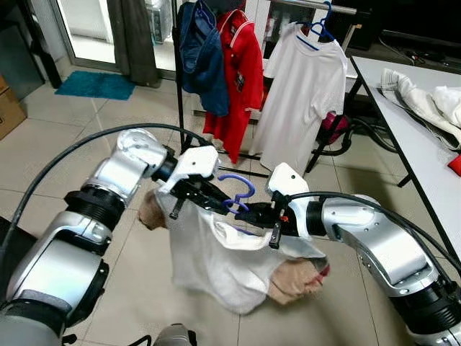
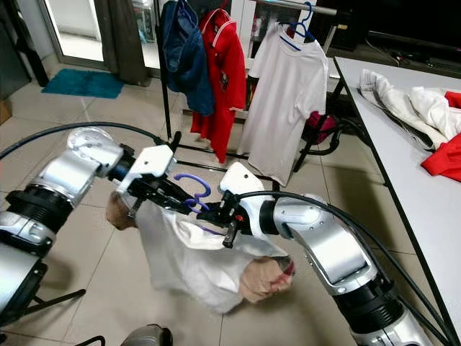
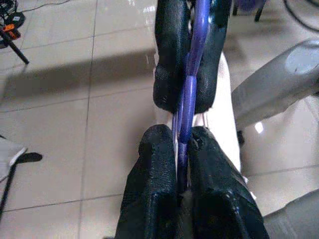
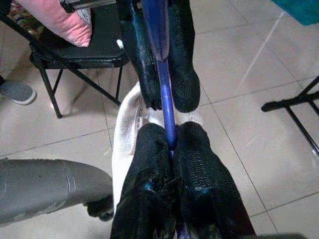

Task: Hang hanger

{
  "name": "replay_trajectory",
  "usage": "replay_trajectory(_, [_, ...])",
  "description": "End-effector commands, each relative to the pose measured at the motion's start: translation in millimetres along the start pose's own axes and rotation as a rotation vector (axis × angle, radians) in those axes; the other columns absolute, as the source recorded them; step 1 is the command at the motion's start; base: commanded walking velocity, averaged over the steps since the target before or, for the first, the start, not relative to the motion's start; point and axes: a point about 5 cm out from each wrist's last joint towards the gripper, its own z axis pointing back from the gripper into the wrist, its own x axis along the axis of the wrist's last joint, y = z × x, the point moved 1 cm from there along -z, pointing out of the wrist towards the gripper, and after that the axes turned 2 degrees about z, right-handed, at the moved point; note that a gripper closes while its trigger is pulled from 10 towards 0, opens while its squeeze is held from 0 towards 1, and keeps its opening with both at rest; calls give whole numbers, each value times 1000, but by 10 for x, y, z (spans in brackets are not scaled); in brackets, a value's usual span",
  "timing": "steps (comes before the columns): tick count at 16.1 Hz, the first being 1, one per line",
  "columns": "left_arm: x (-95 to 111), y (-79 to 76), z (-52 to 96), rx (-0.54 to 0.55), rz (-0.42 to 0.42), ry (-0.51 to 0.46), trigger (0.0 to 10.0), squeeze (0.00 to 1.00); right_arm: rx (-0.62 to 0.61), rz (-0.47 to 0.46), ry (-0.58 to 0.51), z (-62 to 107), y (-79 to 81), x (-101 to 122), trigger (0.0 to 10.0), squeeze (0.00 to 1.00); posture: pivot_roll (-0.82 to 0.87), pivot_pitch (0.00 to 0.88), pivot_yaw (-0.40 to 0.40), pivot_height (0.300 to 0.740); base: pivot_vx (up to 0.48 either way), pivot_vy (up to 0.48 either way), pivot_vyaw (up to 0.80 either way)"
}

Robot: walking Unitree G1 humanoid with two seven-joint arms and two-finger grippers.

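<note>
You have both grippers on the same blue hanger (image 1: 238, 193), held up over the tiled floor (image 1: 94, 137) in front of the robot. The left gripper (image 1: 229, 205) reaches in from the left and its black fingers (image 3: 164, 169) are clenched on the hanger's thin blue wire, as the left wrist view shows, with the wire running straight between them. The right gripper (image 1: 243, 213) comes in from the right and meets it almost tip to tip; its fingers (image 4: 192, 149) are likewise pinched on the blue wire. The hook of the hanger curls upward just above the two grippers.

A white shirt (image 1: 209, 263) hangs from the hanger and droops below both grippers, with a beige cloth (image 1: 299, 277) bunched at its lower right and another beige fold showing behind the left gripper.

Beyond the hanger stands the clothes rack (image 1: 178, 79). On it hang a dark blue garment (image 1: 202, 58), a red shirt (image 1: 241, 72) beside it, and a white T-shirt (image 1: 302, 94) on a blue hanger of its own, further right. Along the right edge you see a white table (image 1: 410, 137) with pale clothes (image 1: 425, 97) heaped near its far edge. A teal mat (image 1: 94, 84) lies on the floor at the far left.
</note>
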Motion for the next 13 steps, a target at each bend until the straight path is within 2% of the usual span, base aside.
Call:
replay_trajectory(1, [-3,17,-41,-3,-13,44,0,0,3,39,-50,21,-3,136,10000,0,43,0,-60,740,0,0,0])
replay_trajectory(2, [-6,18,-43,0,-13,50,0,0,4,39,-51,20,-4,138,10000,0,43,0,-60,740,0,0,0])
replay_trajectory(3, [-39,53,-57,44,-19,95,0,0,0,38,-52,16,-15,146,10000,0,45,0,-60,740,0,0,0])
replay_trajectory(6, [-36,70,-71,74,2,55,0,0,-5,35,-55,11,-29,155,10000,0,45,0,-57,740,0,0,0])
replay_trajectory(7, [-32,73,-72,88,-3,49,2941,0,-8,34,-56,11,-33,156,10000,0,45,0,-57,740,0,0,0])
replay_trajectory(8, [-17,72,-76,84,18,23,10000,0,-11,32,-57,10,-38,158,10000,0,46,0,-57,740,0,0,0])
replay_trajectory(9, [0,70,-82,69,49,-10,10000,675,-12,31,-57,8,-40,159,10000,0,46,0,-56,740,0,0,0])
replay_trajectory(10, [3,73,-83,69,51,-17,10000,1000,-12,30,-57,6,-41,159,10000,0,46,0,-57,740,0,0,0])
replay_trajectory(11, [11,88,-85,92,30,-20,10000,1000,-13,30,-56,4,-43,158,10000,0,47,0,-56,740,0,0,0])
replay_trajectory(12, [24,91,-96,100,11,-40,10000,0,-14,29,-56,2,-48,155,10000,0,46,0,-56,740,0,0,0])
replay_trajectory(13, [24,87,-96,94,13,-44,10000,0,-14,29,-56,2,-49,156,10000,0,46,0,-55,740,0,0,0])
